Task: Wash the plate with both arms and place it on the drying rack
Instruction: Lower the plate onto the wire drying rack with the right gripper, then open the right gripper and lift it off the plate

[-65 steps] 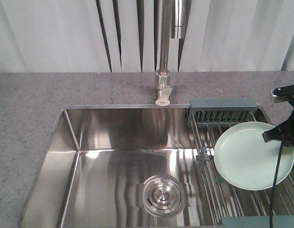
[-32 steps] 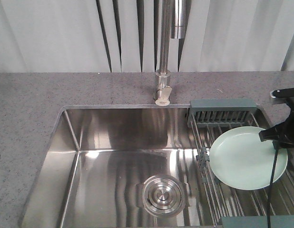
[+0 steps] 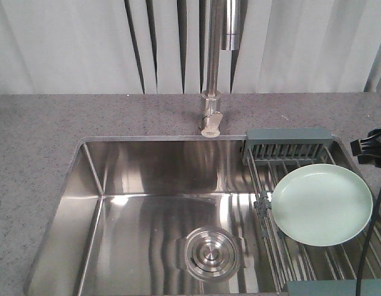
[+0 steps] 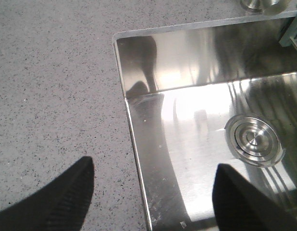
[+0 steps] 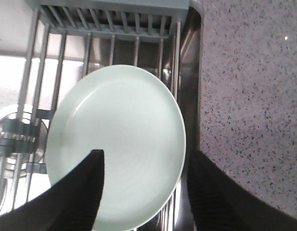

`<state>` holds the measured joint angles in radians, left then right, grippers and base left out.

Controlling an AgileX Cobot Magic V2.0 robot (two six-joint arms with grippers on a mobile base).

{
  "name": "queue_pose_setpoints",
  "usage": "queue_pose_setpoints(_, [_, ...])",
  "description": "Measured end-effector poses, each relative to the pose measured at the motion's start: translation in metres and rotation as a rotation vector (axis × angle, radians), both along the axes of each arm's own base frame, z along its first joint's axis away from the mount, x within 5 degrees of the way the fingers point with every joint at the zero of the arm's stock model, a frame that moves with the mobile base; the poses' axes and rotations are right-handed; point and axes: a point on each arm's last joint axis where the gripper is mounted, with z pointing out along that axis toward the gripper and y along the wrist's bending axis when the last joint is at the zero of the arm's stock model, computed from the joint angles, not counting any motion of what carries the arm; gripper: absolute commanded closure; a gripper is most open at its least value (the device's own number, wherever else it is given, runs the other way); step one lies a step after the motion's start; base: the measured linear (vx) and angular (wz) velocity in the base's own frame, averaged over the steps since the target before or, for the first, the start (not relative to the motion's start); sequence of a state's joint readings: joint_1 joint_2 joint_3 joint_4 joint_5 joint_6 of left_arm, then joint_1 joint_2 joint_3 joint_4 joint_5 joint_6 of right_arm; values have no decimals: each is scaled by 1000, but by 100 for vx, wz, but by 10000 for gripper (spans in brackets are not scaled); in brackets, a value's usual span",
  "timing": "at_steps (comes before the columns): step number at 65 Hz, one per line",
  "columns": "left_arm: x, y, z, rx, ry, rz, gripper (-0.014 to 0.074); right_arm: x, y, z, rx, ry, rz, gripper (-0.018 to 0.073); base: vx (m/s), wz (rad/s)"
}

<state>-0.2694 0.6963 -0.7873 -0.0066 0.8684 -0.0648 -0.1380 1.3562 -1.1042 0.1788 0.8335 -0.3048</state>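
- The plate (image 3: 322, 205) lies flat, face up, on the wires of the drying rack (image 3: 289, 143), to the right of the sink basin (image 3: 92, 185). I judge the placement done.
- Right gripper (image 5: 145, 156): jaws wide apart, holding nothing. One finger hangs over the plate's face, the other over the countertop (image 3: 55, 117) edge.
- Left gripper (image 4: 154, 166): jaws wide apart and empty, above the basin's left rim.
- Risk: if I pull the right arm away low, a finger may clip the raised rim and slide the plate toward the basin.
- Risk: the black cable (image 3: 368, 246) hangs just beside the plate's edge and could drag it.
- The faucet (image 3: 210, 92) stands behind the basin and the drain strainer (image 3: 210, 253) sits on its floor. Neither blocks a retreat.
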Motion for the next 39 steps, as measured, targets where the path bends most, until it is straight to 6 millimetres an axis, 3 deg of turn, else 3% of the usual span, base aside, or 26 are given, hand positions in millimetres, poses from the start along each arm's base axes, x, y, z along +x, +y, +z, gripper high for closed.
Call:
queue_pose_setpoints(12, [0,0,0,0,0,0,111,-20,16,25,6,-81,72,177,0,0])
queue_pose_setpoints(29, [0,0,0,0,0,0,111,-44,54,43,0,-108,178,177,0,0])
queue_pose_setpoints(39, [0,0,0,0,0,0,111,-70,61,35,32,-125,178,177,0,0])
